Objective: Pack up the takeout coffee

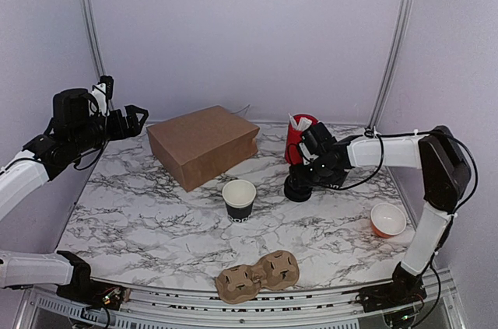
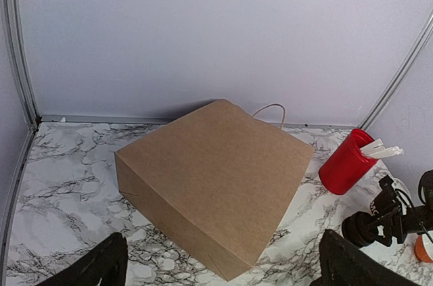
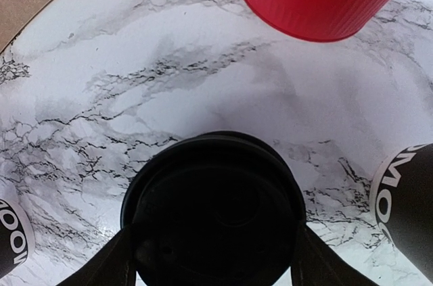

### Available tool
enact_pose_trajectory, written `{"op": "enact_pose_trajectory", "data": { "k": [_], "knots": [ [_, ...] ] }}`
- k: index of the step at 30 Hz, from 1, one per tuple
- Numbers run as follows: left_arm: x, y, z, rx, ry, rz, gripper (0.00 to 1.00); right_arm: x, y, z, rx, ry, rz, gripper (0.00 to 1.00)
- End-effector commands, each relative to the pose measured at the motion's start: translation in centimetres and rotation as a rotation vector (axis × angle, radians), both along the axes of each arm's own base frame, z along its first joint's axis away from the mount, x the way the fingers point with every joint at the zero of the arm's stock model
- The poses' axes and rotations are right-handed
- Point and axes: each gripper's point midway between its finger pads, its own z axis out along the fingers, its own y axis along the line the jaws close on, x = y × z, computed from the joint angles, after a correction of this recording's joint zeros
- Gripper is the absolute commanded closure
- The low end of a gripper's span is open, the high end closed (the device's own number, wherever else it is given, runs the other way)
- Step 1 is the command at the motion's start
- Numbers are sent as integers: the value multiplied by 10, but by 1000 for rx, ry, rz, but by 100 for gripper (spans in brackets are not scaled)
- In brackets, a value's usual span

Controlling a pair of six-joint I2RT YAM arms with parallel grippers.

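A stack of loose black lids sits on the marble table (image 1: pixel 156 220), right of centre and just in front of the red tub (image 1: pixel 298 136) of white sachets. The right tool (image 1: pixel 303 177) reaches in low and pinches it, one finger against each side. Off to the left, the left tool (image 1: pixel 134 119) hangs spread wide above the table, facing the brown paper bag (image 1: pixel 204 145), with an open black cup (image 1: pixel 239 198) standing near the middle.

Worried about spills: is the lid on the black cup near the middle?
Off. The right wrist view shows round black lids within the right gripper, with no cup under them.
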Motion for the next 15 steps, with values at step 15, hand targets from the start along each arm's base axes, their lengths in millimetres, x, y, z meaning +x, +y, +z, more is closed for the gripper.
{"op": "enact_pose_trajectory", "data": {
  "k": [15],
  "knots": [
    [3, -2, -4, -5, 3, -10, 1, 5, -5, 12, -54, -39, -20, 21]
  ]
}}
